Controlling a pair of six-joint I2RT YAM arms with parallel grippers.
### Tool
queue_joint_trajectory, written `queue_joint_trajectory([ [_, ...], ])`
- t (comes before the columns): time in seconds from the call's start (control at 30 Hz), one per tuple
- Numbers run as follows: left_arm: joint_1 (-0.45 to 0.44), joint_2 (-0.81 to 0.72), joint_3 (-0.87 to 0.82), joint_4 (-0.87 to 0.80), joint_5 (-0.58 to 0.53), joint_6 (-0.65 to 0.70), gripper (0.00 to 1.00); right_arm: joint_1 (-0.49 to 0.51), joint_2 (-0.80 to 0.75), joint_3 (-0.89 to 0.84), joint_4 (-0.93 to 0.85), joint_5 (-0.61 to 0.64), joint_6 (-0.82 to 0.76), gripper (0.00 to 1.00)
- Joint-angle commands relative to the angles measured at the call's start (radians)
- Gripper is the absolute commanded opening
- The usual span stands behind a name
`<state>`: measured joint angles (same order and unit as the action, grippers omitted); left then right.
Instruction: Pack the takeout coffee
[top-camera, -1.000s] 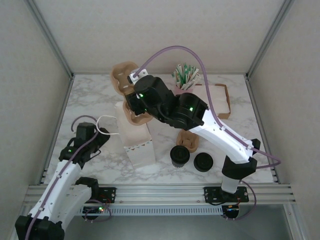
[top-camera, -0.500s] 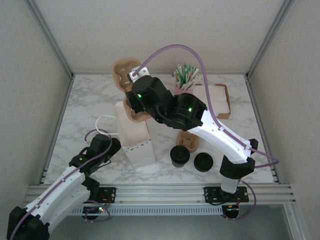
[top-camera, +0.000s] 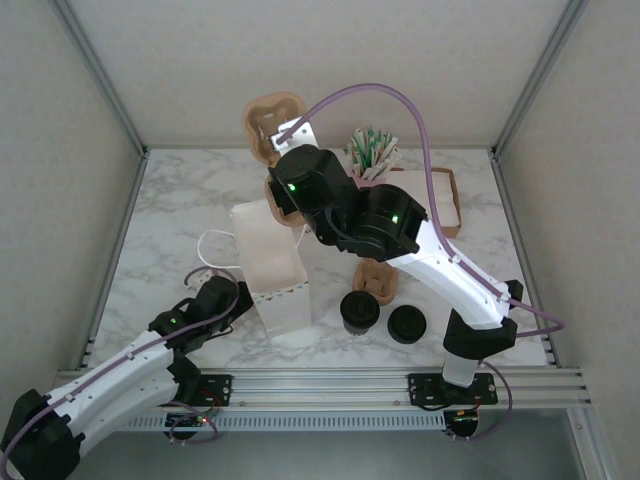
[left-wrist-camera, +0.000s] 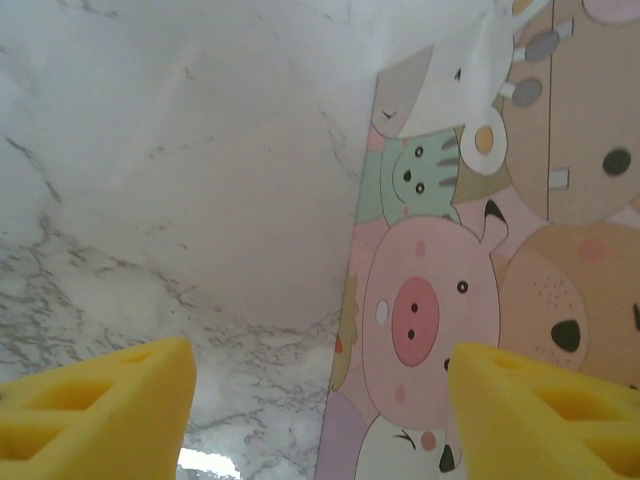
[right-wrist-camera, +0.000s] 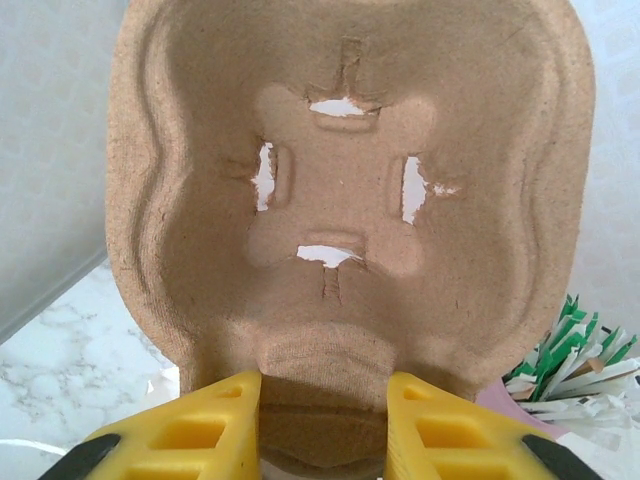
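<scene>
A white marble-patterned surface (top-camera: 170, 210) with grey veins formed the base of the enclosure. Pale, finely textured panels closed it in on three sides — a back wall (top-camera: 320, 70), a left wall (top-camera: 50, 200) and a right wall (top-camera: 600, 200). Aluminium posts (top-camera: 100, 75) slanted up at the two back corners, where the panels met. A slotted aluminium rail (top-camera: 330, 380) ran across the near edge of the surface. The light was soft and even, with only faint shadows on the marble. From the left wrist the veined marble looked close and slightly blurred — a small bright glint (left-wrist-camera: 208, 462) showed low in that view. From the right wrist, a pale wall panel (right-wrist-camera: 50, 120) met the marble at lower left.
</scene>
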<state>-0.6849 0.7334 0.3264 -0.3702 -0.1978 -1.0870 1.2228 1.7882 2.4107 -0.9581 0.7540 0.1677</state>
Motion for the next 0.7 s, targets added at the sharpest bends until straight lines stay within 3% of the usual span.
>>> queue_joint_trajectory([
  [0.0,-0.051,0.018,-0.012,0.034,-0.053,-0.053,0.68,0.009,-0.018,0.028,0.049,-0.032,-0.020,0.29],
  [0.33,-0.172,0.100,0.011,0.078,-0.115,-0.108,0.70,0.010,0.031,0.008,0.038,-0.182,-0.007,0.29],
  [0.67,-0.267,0.196,0.063,0.108,-0.154,-0.117,0.73,-0.017,-0.016,-0.265,0.133,-0.290,-0.006,0.29],
])
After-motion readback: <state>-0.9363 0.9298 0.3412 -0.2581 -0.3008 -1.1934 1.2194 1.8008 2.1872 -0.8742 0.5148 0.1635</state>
